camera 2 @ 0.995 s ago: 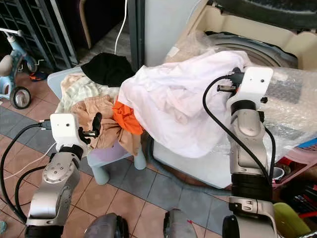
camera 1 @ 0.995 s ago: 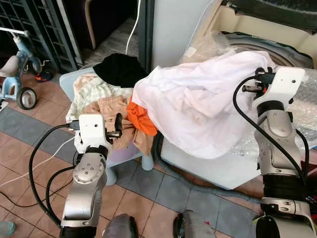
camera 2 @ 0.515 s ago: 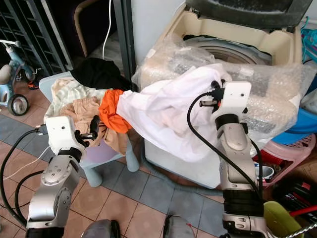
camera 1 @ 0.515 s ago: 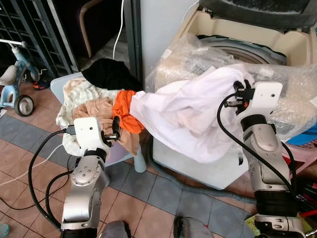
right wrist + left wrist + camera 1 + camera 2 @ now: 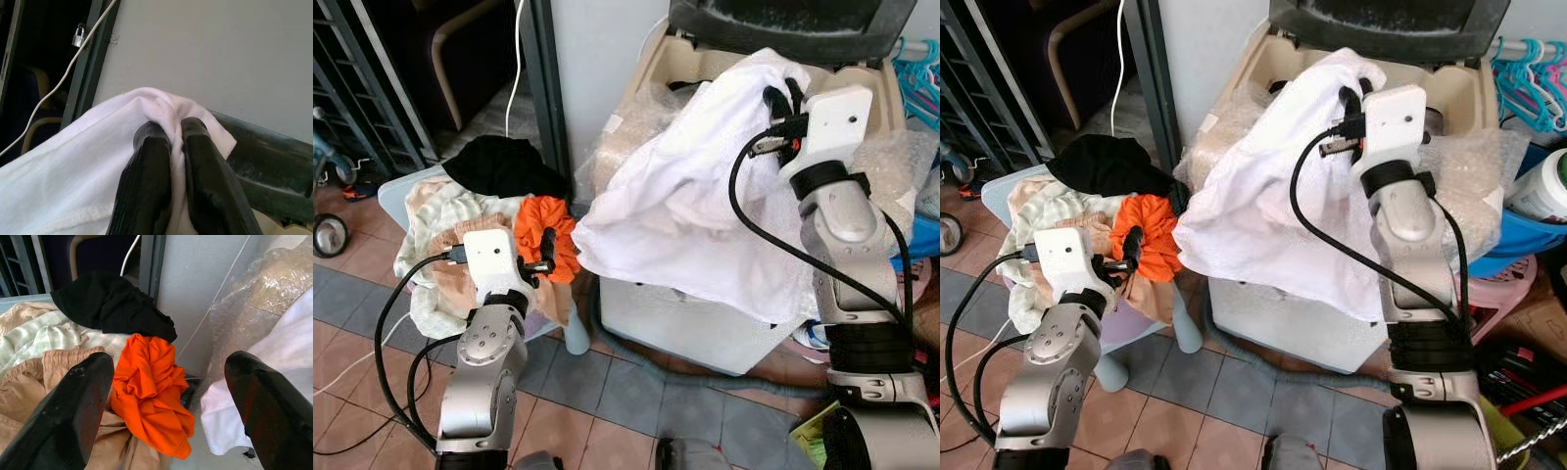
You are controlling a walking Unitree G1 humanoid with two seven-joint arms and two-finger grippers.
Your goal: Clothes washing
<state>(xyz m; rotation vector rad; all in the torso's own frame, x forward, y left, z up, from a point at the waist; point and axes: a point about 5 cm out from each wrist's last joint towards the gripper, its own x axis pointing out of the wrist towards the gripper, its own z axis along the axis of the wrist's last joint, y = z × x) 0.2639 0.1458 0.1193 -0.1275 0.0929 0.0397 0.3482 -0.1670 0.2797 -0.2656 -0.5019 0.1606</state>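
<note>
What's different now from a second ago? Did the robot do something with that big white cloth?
The right gripper, shut on the large white cloth garment, has lifted it higher, up toward the beige top-loading washing machine's opening; most of it still drapes down the front. The camera also shifted. The left gripper stays open near the orange crumpled garment, and the laundry pile looks unmoved.

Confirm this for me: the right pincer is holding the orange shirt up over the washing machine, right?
Not quite. The right pincer is shut on a white shirt, as the right wrist view shows, held up over the washing machine. The orange shirt lies on the clothes pile.
</note>
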